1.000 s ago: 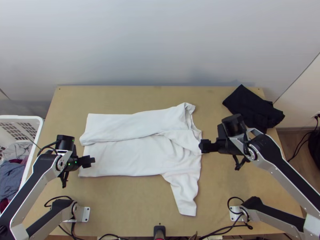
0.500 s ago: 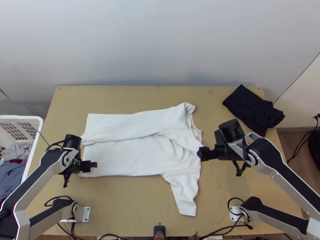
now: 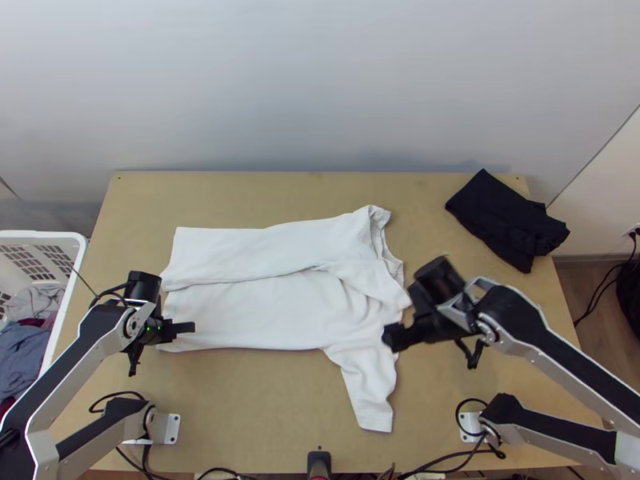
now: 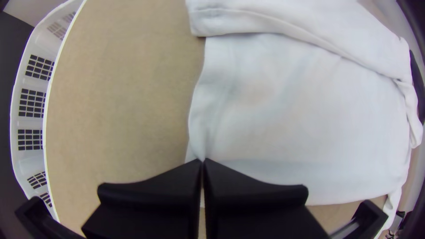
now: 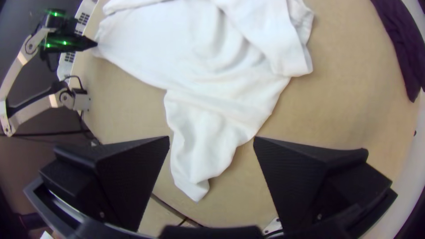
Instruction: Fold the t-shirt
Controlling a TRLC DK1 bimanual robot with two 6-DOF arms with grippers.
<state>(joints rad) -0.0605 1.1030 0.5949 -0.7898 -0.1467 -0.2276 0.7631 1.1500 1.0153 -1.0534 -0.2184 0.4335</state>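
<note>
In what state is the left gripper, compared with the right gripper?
The left gripper is shut on the white t-shirt near a hem corner, while the right gripper is open and holds nothing. The left gripper is at the hem end; the right gripper is by the near sleeve. Both have wide black fingers.

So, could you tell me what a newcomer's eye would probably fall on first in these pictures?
Probably the white t-shirt in the middle of the table, its far side folded over and one sleeve pointing toward the near edge. The dark cloth at the table's far right corner would stand out against it. Then the left gripper, shut on the shirt's hem corner, and the right gripper, open near that sleeve.
</note>
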